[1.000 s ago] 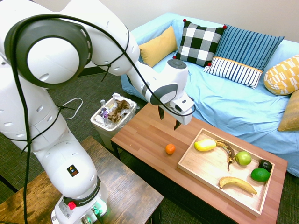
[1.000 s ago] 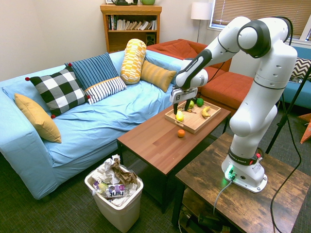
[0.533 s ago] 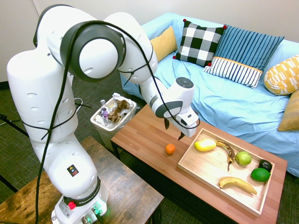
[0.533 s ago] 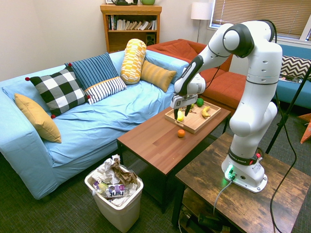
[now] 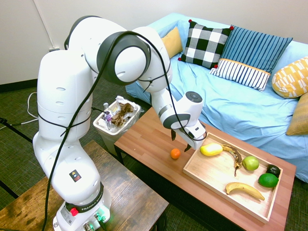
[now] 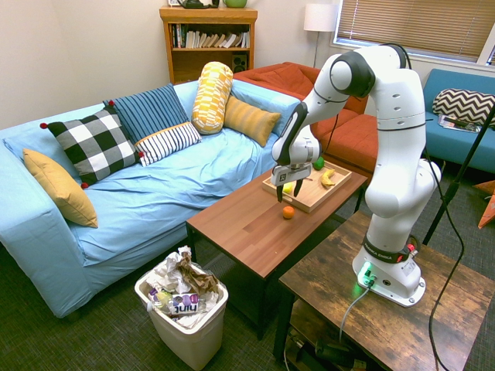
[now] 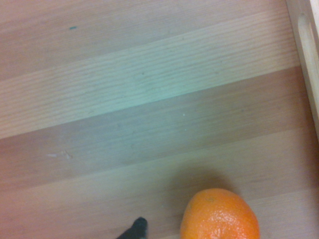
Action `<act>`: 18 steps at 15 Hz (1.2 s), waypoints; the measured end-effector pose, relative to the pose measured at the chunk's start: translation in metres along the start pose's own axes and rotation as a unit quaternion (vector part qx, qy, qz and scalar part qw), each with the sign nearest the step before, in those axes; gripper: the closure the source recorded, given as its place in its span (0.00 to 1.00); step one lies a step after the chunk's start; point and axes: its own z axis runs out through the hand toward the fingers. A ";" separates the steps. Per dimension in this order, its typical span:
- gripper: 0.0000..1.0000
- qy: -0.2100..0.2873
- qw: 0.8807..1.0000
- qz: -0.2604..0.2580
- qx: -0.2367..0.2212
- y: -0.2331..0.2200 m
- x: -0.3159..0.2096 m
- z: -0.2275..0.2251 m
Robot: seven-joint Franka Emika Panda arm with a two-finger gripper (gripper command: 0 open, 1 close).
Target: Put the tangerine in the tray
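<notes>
small, round, bright orange tangerine [image 5: 175, 153]

A lounge-style sitting room with a robot in it

A sofa [image 5: 231, 96] under a light-blue cover with patterned cushions [image 6: 93, 144], a low wooden bench [image 6: 244, 224], a bookcase [image 6: 209, 40], a floor lamp [image 6: 319, 18] and window blinds [image 6: 414, 28] give it a living-room look.
</notes>
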 end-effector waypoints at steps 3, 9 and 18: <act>0.00 -0.007 1.000 -0.003 -0.003 0.000 -0.002 0.015; 0.00 -0.015 1.000 -0.010 -0.017 -0.007 -0.002 0.043; 1.00 -0.030 0.999 -0.013 -0.028 -0.008 -0.009 0.071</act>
